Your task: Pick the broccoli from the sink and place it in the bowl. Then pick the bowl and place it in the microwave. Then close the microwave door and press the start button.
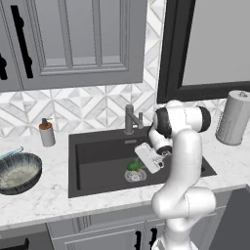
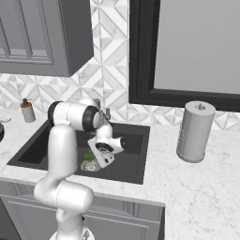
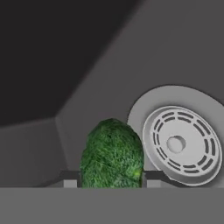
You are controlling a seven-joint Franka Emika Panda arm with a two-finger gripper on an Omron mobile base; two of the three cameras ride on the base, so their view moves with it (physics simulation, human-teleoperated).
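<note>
Down in the sink [image 1: 97,146], right beside the drain [image 3: 181,144], the fingers [image 3: 109,179] sit closed against both sides of the broccoli [image 3: 112,153]. The grasp looks made; lifting, the bowl [image 1: 18,172], microwave and start button all remain.

Marble counter [image 1: 44,197]: bowl [image 1: 18,172], soap bottle [image 1: 47,133], paper roll [image 1: 233,117]; sink [image 1: 97,158] inset.
</note>
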